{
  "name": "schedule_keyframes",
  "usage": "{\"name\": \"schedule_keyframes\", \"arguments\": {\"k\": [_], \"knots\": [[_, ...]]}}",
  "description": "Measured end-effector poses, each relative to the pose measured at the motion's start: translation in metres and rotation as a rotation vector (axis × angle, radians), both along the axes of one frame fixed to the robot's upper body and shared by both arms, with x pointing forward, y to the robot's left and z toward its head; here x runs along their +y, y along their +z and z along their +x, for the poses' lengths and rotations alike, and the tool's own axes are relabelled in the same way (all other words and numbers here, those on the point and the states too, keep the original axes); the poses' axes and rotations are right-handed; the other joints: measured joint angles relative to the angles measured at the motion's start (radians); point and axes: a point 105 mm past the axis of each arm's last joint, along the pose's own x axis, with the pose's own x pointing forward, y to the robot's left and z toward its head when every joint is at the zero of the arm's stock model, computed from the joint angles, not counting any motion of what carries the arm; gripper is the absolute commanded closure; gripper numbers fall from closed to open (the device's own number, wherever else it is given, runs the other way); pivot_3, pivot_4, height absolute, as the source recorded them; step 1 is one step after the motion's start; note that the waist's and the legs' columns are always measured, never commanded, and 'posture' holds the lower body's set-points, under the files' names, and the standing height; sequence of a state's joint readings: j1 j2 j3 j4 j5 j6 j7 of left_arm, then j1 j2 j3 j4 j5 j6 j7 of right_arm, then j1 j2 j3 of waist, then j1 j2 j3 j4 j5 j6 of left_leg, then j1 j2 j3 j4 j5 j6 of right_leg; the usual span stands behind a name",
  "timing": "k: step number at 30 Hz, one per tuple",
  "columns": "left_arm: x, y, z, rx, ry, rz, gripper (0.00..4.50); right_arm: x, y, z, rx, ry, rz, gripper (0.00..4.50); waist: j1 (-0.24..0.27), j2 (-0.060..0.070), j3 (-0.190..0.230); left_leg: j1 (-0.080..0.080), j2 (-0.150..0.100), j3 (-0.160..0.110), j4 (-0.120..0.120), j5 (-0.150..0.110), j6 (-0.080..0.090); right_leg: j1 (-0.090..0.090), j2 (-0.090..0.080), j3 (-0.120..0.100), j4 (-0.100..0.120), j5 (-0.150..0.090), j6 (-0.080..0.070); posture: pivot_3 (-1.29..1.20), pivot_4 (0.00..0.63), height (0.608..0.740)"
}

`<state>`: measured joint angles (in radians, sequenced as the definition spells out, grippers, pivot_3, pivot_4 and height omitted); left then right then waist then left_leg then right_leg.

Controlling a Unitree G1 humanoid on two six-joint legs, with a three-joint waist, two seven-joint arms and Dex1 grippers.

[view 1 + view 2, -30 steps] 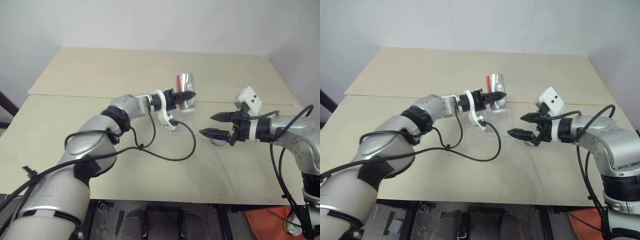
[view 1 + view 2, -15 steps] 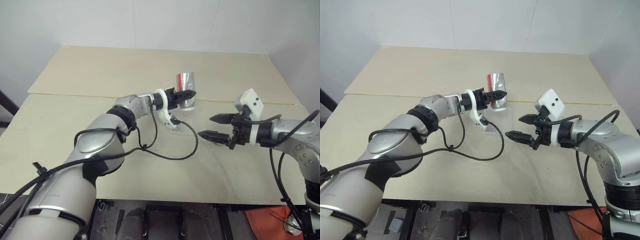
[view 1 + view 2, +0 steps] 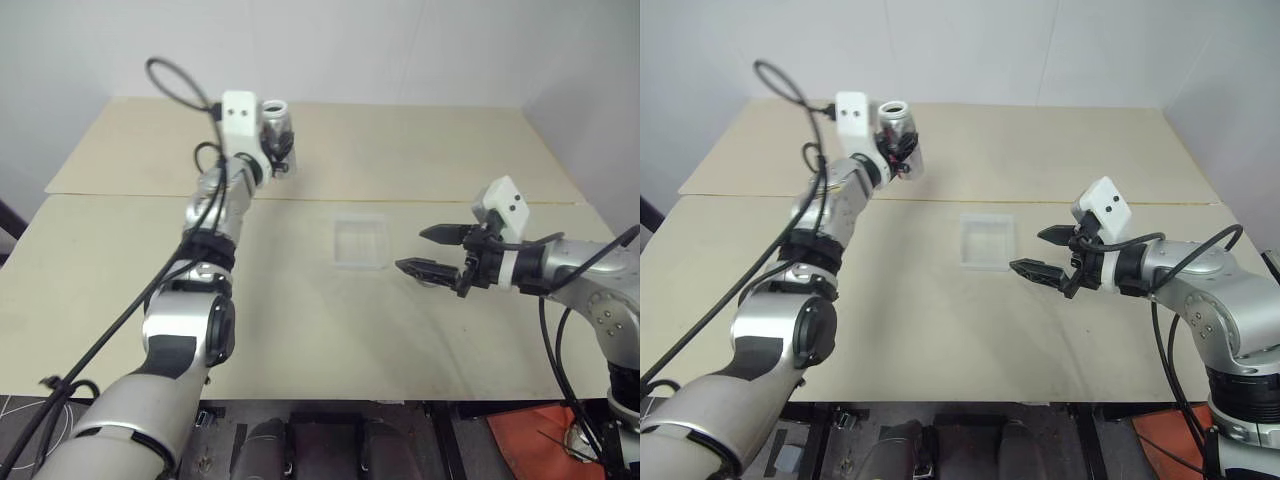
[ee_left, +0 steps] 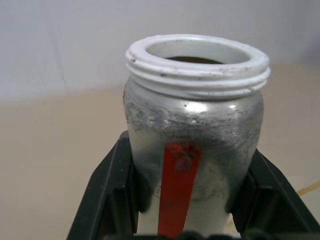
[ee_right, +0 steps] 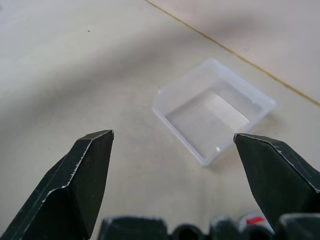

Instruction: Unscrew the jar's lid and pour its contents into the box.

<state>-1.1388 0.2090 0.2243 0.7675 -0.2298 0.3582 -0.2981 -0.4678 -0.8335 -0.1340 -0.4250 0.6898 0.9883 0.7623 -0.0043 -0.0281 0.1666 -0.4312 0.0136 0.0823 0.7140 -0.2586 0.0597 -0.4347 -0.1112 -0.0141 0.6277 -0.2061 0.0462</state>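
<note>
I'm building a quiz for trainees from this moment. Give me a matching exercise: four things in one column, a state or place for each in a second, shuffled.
1. jar
2. box
3. right hand
4. left hand

a. open, holding nothing
b. lying on the table, nothing visible in it
c. shut on the jar
d. lidless, raised off the table

Pairs: 1-d, 2-b, 3-a, 4-c

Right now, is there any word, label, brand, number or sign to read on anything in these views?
None readable.
The jar carries only a plain red stripe, no lettering.
The clear box is unmarked.
The white block above the right tool shows dark dots, no text.
</note>
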Motion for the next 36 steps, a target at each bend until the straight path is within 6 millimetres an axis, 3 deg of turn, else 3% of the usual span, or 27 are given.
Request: {"name": "schedule_keyframes", "arguments": {"k": [4, 8, 12, 13, 17, 20, 23, 26, 29, 36], "knots": [[-0.004, -0.030, -0.017, 0.134, -0.021, -0.063, 2.59, 0.004, 0.001, 0.000, -0.006, 0.013, 0.008, 0.02, 0.005, 0.000, 0.000, 0.000, -0.001, 0.000, 0.000, 0.000, 0.000, 0.001, 0.000, 0.000, 0.000, 0.000, 0.000, 0.00, 0.150, 0.740], [-0.008, -0.021, -0.030, 0.019, -0.053, 0.037, 2.59, 0.004, 0.001, 0.000, -0.005, 0.015, 0.009, 0.02, 0.009, 0.000, 0.000, 0.002, -0.001, 0.000, -0.001, 0.001, -0.001, 0.001, 0.001, 0.001, 0.000, 0.000, 0.000, 0.00, 0.150, 0.740], [-0.017, -0.016, -0.035, -0.102, -0.088, 0.254, 2.59, 0.005, -0.001, 0.000, -0.001, 0.018, 0.008, 0.02, 0.016, 0.000, 0.000, 0.008, -0.001, 0.001, -0.001, 0.000, 0.000, 0.007, 0.001, 0.001, -0.001, 0.000, -0.001, 0.00, 0.150, 0.740], [-0.020, -0.017, -0.035, -0.147, -0.090, 0.342, 2.59, 0.005, -0.001, 0.000, 0.000, 0.018, 0.008, 0.02, 0.017, 0.000, 0.000, 0.009, -0.001, 0.000, -0.001, -0.002, 0.004, 0.009, 0.001, 0.000, -0.002, 0.000, -0.001, 0.00, 0.150, 0.740], [-0.043, -0.015, -0.029, -0.483, -0.071, 0.967, 2.59, 0.004, 0.001, 0.000, -0.012, 0.026, 0.002, 0.02, 0.023, 0.000, 0.000, 0.009, -0.003, 0.000, -0.001, -0.005, 0.008, 0.010, 0.001, 0.000, -0.004, 0.001, -0.001, 0.00, 0.150, 0.740], [-0.080, 0.016, -0.025, -0.949, -0.018, 1.535, 2.59, 0.002, 0.005, 0.000, -0.026, 0.032, -0.019, 0.02, 0.035, -0.001, 0.001, 0.008, -0.004, 0.000, -0.001, -0.005, 0.009, 0.010, 0.000, -0.001, -0.004, 0.002, -0.001, 0.00, 0.150, 0.740], [-0.115, 0.037, -0.036, -1.346, -0.027, 1.814, 2.59, 0.000, 0.008, 0.002, -0.034, 0.028, -0.025, 0.02, 0.041, -0.001, 0.000, 0.008, -0.004, 0.001, -0.001, -0.007, 0.011, 0.010, 0.000, 0.000, -0.005, 0.001, 0.001, 0.00, 0.150, 0.740], [-0.135, 0.006, -0.044, -1.575, -0.191, 2.016, 2.59, -0.002, 0.008, 0.003, -0.037, 0.021, -0.028, 0.02, 0.039, 0.000, 0.000, 0.007, -0.004, 0.003, -0.001, -0.008, 0.012, 0.009, -0.001, 0.001, -0.006, 0.000, 0.003, 0.00, 0.150, 0.740], [-0.135, -0.040, -0.048, -1.652, -0.406, 2.136, 2.59, -0.003, 0.008, 0.003, -0.046, 0.004, -0.032, 0.02, 0.034, 0.000, 0.000, 0.001, -0.004, 0.003, -0.001, -0.005, 0.008, 0.002, -0.001, 0.001, -0.004, 0.000, 0.003, 0.00, 0.150, 0.740], [-0.138, -0.050, -0.043, -1.649, -0.400, 2.207, 2.59, -0.003, 0.015, 0.001, -0.081, -0.019, -0.031, 0.02, 0.040, 0.000, 0.000, -0.004, -0.004, 0.003, 0.000, -0.003, 0.005, -0.003, -0.002, 0.001, -0.003, 0.000, 0.003, 0.00, 0.150, 0.740]]}}
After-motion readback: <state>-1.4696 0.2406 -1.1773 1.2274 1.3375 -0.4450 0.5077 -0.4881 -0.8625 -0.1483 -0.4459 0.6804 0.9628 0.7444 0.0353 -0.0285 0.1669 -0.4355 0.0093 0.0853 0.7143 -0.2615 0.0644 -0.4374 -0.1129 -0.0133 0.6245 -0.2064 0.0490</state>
